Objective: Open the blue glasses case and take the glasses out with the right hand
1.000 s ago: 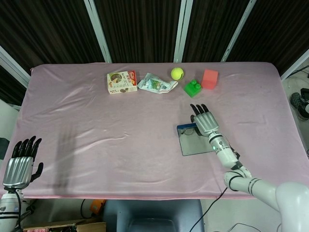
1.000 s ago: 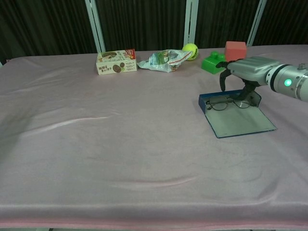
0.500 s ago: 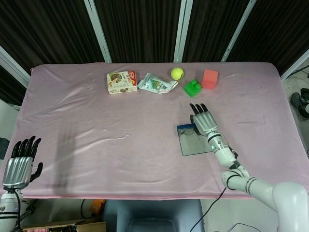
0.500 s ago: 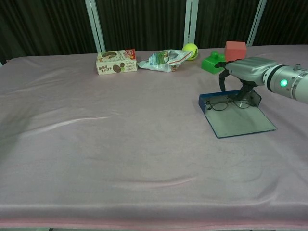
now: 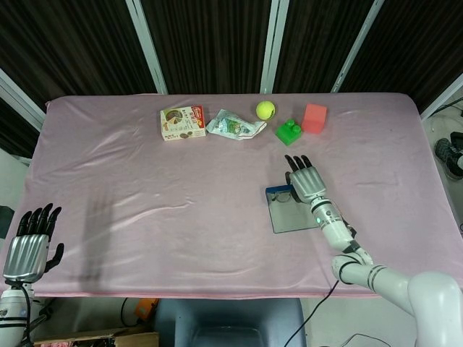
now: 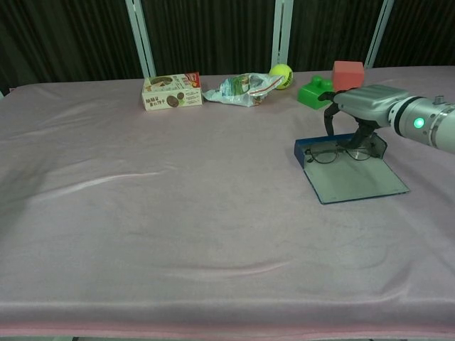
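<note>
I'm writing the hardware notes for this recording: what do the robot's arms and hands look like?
Both hands have silver metallic backs and black fingers. The right hand joins a glossy white, segmented arm with dark joint rings; a green light glows on its wrist and a thin black cable trails near its elbow. The left hand looks the same; only its white wrist shows.
</note>
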Available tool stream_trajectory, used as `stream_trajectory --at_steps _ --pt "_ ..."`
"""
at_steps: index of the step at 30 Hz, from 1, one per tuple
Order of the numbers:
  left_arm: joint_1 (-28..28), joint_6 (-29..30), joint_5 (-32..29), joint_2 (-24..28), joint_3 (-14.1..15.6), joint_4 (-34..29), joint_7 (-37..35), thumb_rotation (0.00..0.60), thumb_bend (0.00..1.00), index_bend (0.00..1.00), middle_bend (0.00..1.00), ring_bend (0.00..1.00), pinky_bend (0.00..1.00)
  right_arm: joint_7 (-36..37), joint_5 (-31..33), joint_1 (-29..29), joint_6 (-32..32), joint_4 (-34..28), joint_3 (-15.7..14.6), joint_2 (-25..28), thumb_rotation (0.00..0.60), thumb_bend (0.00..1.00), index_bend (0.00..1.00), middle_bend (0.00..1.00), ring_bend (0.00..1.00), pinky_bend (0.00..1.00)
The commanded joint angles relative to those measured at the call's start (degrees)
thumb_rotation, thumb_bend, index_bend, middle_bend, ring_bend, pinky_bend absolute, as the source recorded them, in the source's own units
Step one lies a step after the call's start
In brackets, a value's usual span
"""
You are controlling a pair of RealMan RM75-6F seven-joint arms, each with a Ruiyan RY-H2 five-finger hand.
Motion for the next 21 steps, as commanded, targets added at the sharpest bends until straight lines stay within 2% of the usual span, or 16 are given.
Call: stream_trajectory --at_steps 1,9,17,21 --pt "0.02 0.02 0.01 0.01 0.01 0.0 -0.07 0.6 0.41 0.0 0.0 0.0 0.05 0.33 -0.38 -0.05 0.72 0.0 0.13 -0.16 0.6 0.53 0.7 0.11 0.05 0.0" --pt "0.13 0.26 0.2 0.07 0.03 0.01 -0.32 0.6 0.41 0.0 0.0 0.0 0.05 3.91 -3.23 -0.94 5.44 0.77 0.62 -1.34 0.6 0.53 0.78 0.17 0.1 0.0" --pt "0.09 0.22 0.31 0.02 0.07 0.1 -0.35 0.6 0.41 0.0 0.0 0.0 0.05 10.62 -11.07 -2.35 16.37 5.42 -0.23 -5.12 0.6 0.53 0.78 0.18 0.11 0.0" --pt "0.1 0.22 0.35 -0.02 0.1 0.13 -0.33 0.6 0.41 0.0 0.0 0.0 0.05 11.36 -14.28 -3.02 21.15 9.3 -1.23 -7.65 0.6 0.53 0.78 0.18 0.11 0.0"
